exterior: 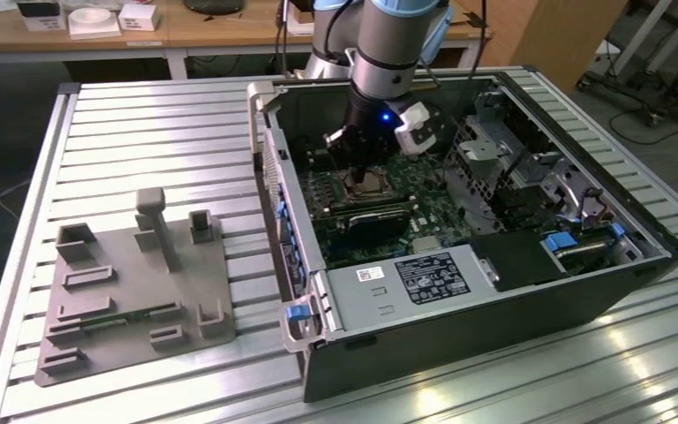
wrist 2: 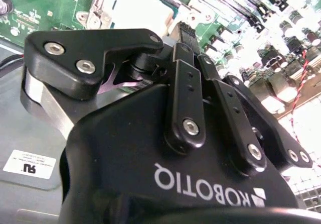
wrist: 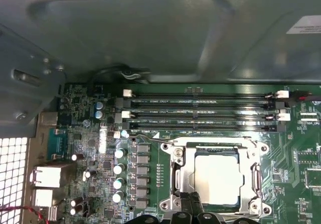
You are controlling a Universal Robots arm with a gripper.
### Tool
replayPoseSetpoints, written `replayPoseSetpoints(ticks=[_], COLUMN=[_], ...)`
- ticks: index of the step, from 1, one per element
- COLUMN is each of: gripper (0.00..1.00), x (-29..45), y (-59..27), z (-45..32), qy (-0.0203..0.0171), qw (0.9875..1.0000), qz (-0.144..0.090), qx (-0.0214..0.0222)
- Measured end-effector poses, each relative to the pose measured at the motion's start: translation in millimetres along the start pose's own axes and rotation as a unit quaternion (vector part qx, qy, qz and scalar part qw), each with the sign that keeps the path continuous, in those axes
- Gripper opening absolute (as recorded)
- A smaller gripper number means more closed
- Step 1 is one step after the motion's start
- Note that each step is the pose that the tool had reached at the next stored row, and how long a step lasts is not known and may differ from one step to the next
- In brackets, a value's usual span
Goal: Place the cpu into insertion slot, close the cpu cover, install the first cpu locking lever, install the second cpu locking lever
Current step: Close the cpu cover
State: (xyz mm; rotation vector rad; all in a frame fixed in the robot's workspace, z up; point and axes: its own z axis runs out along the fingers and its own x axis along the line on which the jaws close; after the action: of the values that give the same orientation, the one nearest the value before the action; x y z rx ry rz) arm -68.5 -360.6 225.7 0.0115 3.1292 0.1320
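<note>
The cpu (wrist: 215, 179) lies in the insertion slot (wrist: 191, 180) under the lowered cpu cover (wrist: 176, 169), at eleven o'clock from the labelled grey box (exterior: 433, 276) in the exterior view, and the gripper (wrist: 189, 204), drawn narrow and empty at the cover's edge, could, pressing off-centre, slip and gouge the circuit board (wrist: 296, 158).

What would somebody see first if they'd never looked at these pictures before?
The big robot arm reaching down into the open computer case, its claw down at the green motherboard. In the first wrist view, the pale square cpu sits framed by the silver cpu cover, right by the claw.
</note>
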Motion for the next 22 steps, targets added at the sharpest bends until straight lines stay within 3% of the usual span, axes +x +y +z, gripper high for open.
replayPoseSetpoints(ticks=[6, 22], gripper=[0.10, 0.10], x=[0.0, 0.0], y=[0.3, 0.9], z=[0.0, 0.1], qy=[-0.0022, -0.0021], qw=[0.9996, 0.9997], qz=[0.026, 0.024], qx=[0.0003, 0.0004])
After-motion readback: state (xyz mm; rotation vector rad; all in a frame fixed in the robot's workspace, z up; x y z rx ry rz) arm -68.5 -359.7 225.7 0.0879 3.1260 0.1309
